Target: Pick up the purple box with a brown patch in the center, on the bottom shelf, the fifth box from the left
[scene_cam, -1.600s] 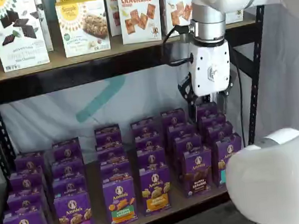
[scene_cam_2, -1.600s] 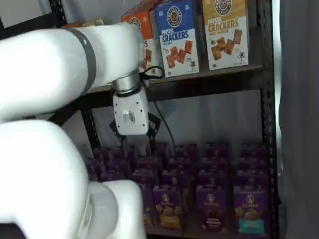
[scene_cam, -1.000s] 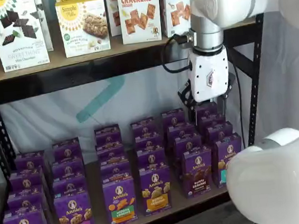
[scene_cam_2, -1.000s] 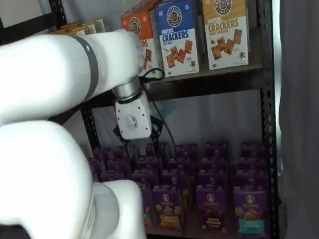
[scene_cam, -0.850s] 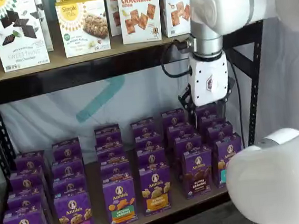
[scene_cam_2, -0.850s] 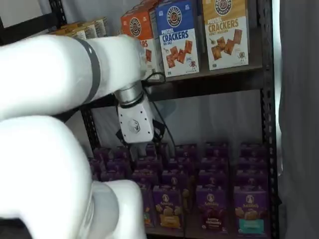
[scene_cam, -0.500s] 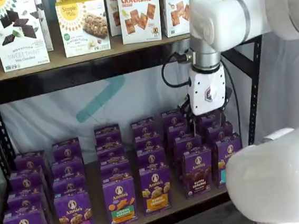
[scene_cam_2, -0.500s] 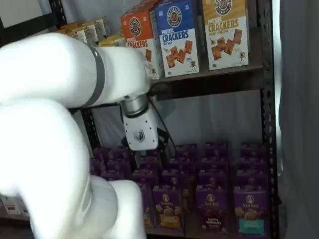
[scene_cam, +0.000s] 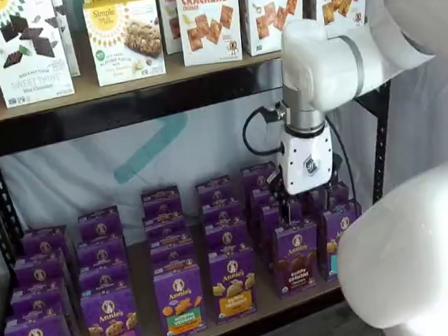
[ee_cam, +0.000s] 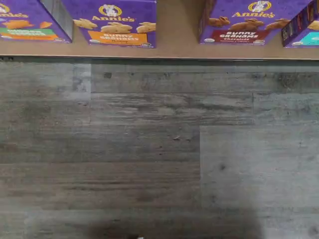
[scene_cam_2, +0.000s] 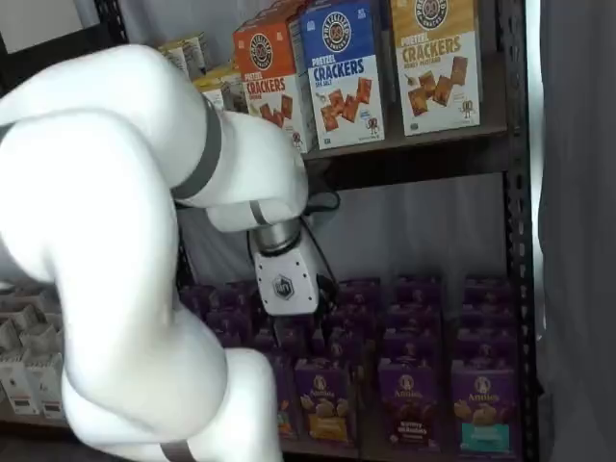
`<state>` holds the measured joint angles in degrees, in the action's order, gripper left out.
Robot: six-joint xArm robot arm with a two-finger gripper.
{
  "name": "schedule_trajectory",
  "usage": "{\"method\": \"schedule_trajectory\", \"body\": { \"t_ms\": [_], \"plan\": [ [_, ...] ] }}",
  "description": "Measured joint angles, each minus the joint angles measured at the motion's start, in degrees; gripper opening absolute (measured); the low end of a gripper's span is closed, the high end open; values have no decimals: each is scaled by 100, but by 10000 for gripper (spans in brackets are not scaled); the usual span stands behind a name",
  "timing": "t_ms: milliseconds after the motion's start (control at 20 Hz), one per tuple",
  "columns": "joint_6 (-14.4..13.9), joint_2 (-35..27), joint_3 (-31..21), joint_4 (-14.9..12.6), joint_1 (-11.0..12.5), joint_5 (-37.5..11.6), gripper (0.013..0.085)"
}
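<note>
The purple box (scene_cam: 296, 258) with the dark brown centre patch stands upright in the front row of the bottom shelf (scene_cam: 261, 309). It also shows in a shelf view (scene_cam_2: 412, 400) and in the wrist view (ee_cam: 239, 22), where its label reads Bunny Grahams Chocolate. My gripper (scene_cam: 303, 206) hangs under its white body just above and behind that box, over the rows further back. In a shelf view the gripper (scene_cam_2: 289, 325) sits in front of dark purple boxes. Its black fingers are hard to make out, but they are open.
Several rows of other purple Annie's boxes fill the shelf, among them one with an orange centre (scene_cam: 233, 282) and one with a teal base (scene_cam_2: 484, 409). Cracker boxes (scene_cam: 208, 20) stand on the upper board. A black rack upright (scene_cam: 379, 149) is at the right. Grey plank floor (ee_cam: 159, 149) lies in front.
The gripper has come down and leftward from near the upper board to just above the boxes on the bottom shelf. The arm's elbow has swung further into both shelf views.
</note>
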<state>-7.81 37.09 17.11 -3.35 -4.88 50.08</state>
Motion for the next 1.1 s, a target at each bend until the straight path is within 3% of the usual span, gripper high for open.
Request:
{"method": "schedule_trajectory", "body": {
  "t_ms": [550,750,1100],
  "plan": [
    [25,-1541,144,-246,263,-1357,850],
    [154,-2124,302,-204,378,-1794,850],
    [162,-3193,700,-363,548,-2462,850]
  ]
}}
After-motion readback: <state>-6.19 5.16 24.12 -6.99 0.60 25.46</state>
